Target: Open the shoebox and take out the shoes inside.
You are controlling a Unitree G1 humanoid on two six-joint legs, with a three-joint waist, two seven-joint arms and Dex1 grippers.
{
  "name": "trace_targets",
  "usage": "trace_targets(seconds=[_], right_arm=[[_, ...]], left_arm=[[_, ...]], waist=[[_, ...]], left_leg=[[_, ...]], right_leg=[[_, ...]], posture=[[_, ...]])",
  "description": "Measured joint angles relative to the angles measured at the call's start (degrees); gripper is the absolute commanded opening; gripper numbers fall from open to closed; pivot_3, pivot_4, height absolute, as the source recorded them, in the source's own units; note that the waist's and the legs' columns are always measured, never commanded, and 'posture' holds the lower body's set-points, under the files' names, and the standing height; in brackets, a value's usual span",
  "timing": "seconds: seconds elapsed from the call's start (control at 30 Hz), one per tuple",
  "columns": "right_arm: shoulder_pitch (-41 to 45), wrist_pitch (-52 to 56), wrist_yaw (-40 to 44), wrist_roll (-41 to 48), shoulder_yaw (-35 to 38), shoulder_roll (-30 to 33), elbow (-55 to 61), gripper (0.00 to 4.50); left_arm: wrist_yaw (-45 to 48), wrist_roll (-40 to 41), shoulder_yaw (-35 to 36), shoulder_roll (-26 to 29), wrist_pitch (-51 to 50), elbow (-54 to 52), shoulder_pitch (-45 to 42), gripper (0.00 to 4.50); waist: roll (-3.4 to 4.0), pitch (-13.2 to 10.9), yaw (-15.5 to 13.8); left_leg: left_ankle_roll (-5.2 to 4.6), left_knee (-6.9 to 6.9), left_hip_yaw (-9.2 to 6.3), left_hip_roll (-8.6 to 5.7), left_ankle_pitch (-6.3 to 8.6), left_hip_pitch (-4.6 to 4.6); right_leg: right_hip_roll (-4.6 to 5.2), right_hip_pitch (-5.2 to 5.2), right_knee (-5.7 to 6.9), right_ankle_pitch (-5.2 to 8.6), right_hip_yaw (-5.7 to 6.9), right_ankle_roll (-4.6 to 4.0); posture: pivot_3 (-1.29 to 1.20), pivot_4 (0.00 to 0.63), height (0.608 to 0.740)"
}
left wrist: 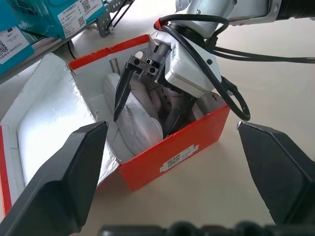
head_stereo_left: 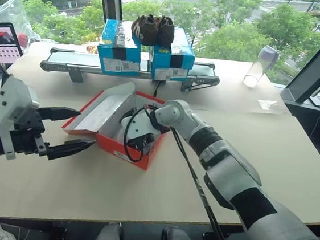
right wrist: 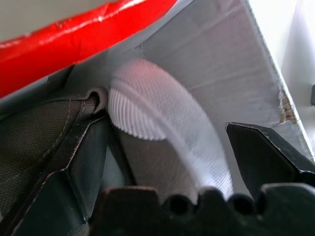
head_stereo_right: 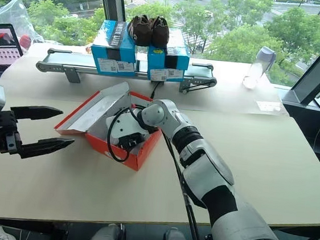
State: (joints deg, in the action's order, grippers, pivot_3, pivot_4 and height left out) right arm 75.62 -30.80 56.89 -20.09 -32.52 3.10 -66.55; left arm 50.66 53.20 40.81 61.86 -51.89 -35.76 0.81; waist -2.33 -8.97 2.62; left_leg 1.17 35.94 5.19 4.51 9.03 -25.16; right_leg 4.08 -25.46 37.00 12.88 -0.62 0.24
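the right gripper (left wrist: 147,108) reaches, jaws spread, into the open red cardboard shoebox (left wrist: 192,147) astride a greyish-mauve sneaker's pale ribbed sole (right wrist: 162,128), seen close in its wrist view. the left gripper (head_stereo_left: 70,130) hovers beside the box, jaws apart.

**Window-side table, daylight**

Pale table (head_stereo_left: 293,162) against large windows; dark window frame (head_stereo_left: 110,0) upright at centre, another slanting at right. Trees (head_stereo_left: 238,25) and a street outside, bright daylight. A small conveyor (head_stereo_left: 63,61) lies across the far side, carrying two blue boxes (head_stereo_left: 119,50) with a dark brown pair of shoes (head_stereo_left: 153,30) on top. Laptop (head_stereo_left: 0,46) at far left, clear plastic bag (head_stereo_left: 14,12) behind it. Clear bottle (head_stereo_left: 260,66) far right.
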Motion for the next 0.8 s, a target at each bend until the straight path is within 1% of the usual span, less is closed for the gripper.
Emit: trace_targets(seconds=[0.1, 0.13, 0.17, 0.2, 0.23, 0.27, 0.33, 0.37, 0.5, 0.67, 0.8], right_arm=[[0.4, 0.0, -0.29, -0.7, 0.18, -0.18, -1.08, 2.7], [0.62, 0.0, -0.34, -0.95, 0.33, -0.17, -1.3, 2.41], [0.78, 0.0, -0.33, -1.07, 0.83, -0.09, -1.46, 2.01], [0.87, 0.0, -0.33, -1.12, 1.09, -0.03, -1.51, 1.8], [0.91, 0.0, -0.31, -1.13, 1.4, 0.09, -1.51, 1.38], [0.95, -0.02, -0.24, -1.12, 1.68, 0.18, -1.51, 1.1], [0.98, -0.2, -0.18, -1.11, 1.99, 0.33, -1.42, 0.6], [0.98, -0.56, 0.13, -1.07, 2.32, 0.48, -1.21, 0.52], [0.97, -2.98, 1.29, -0.7, 4.01, 1.39, 0.73, 0.47], [1.04, -8.93, 3.28, 4.83, 7.83, 3.16, 8.74, 0.47], [2.16, -8.75, 5.69, 10.01, 10.96, 5.34, 15.61, 0.47]], left_arm=[[-0.3, 0.02, -0.28, 0.01, 0.21, 0.08, -0.45, 4.5], [-0.44, 0.01, -0.44, 0.01, 0.34, 0.14, -0.57, 4.5], [-0.52, -0.01, -0.78, 0.02, 0.43, 0.26, -0.86, 4.5], [-0.55, -0.04, -0.97, 0.05, 0.49, 0.26, -0.96, 4.5], [-0.58, -0.14, -1.38, 0.08, 0.56, 0.3, -1.18, 4.5], [-0.59, -0.25, -1.83, 0.08, 0.62, 0.36, -1.43, 4.5], [-0.6, -0.33, -2.78, 0.08, 0.71, 0.6, -2.2, 4.5], [-0.6, -0.38, -3.51, 0.08, 0.79, 0.72, -2.78, 4.5], [-0.56, -0.98, -5.54, 0.09, 1.1, 1.75, -3.87, 4.5], [-0.35, -1.56, -8.16, 0.12, 2.12, 2.9, -6.1, 4.5], [0.19, -2.75, -10.91, 0.19, 3.45, 4.1, -7.67, 4.5]], waist=[[0.0, 0.0, -0.05], [0.0, 0.0, -0.05], [0.0, 0.0, -0.06], [0.0, 0.0, -0.06], [0.0, 0.0, -0.07], [0.0, 0.0, -0.07], [0.0, 0.0, -0.07], [0.0, 0.0, -0.09], [0.0, -0.01, -0.05], [-0.01, -0.04, 0.04], [-0.01, -0.05, -0.1]], left_leg=[[0.0, 0.0, 0.0, 0.0, 0.0, 0.0], [0.01, 0.0, -0.01, 0.0, 0.0, 0.02], [0.01, 0.01, -0.01, 0.0, 0.0, 0.05], [0.02, 0.01, -0.01, 0.0, 0.0, 0.06], [0.02, 0.01, -0.02, 0.0, 0.0, 0.07], [0.02, 0.01, -0.02, 0.0, 0.0, 0.07], [0.02, 0.0, -0.02, 0.0, 0.0, 0.07], [0.02, 0.0, -0.01, 0.0, 0.0, 0.07], [-0.01, -0.03, -0.02, 0.0, -0.02, 0.05], [-0.07, -0.07, -0.02, 0.1, -0.05, 0.0], [-0.06, -0.06, -0.02, 0.14, -0.05, 0.0]], right_leg=[[0.0, 0.01, 0.0, -0.01, 0.01, 0.02], [0.0, 0.02, 0.0, -0.01, 0.01, 0.02], [0.0, 0.06, 0.0, 0.0, 0.01, -0.01], [0.0, 0.07, 0.0, 0.0, 0.01, -0.01], [0.0, 0.09, 0.0, 0.01, 0.02, -0.01], [0.0, 0.09, 0.0, 0.01, 0.02, -0.01], [0.0, 0.09, 0.0, -0.01, 0.02, 0.01], [0.0, 0.09, 0.0, -0.04, 0.02, 0.07], [-0.04, 0.04, 0.0, -0.15, 0.01, 0.27], [-0.16, -0.02, -0.02, -0.13, -0.02, 0.25], [-0.21, -0.02, 0.0, -0.13, -0.02, 0.24]], posture=[[0.0, 0.15, 0.74], [0.0, 0.15, 0.74], [0.0, 0.15, 0.74], [0.0, 0.15, 0.74], [0.0, 0.15, 0.74], [0.0, 0.15, 0.74], [0.0, 0.15, 0.74], [0.0, 0.15, 0.74], [0.0, 0.15, 0.74], [0.0, 0.15, 0.74], [0.0, 0.15, 0.74]])
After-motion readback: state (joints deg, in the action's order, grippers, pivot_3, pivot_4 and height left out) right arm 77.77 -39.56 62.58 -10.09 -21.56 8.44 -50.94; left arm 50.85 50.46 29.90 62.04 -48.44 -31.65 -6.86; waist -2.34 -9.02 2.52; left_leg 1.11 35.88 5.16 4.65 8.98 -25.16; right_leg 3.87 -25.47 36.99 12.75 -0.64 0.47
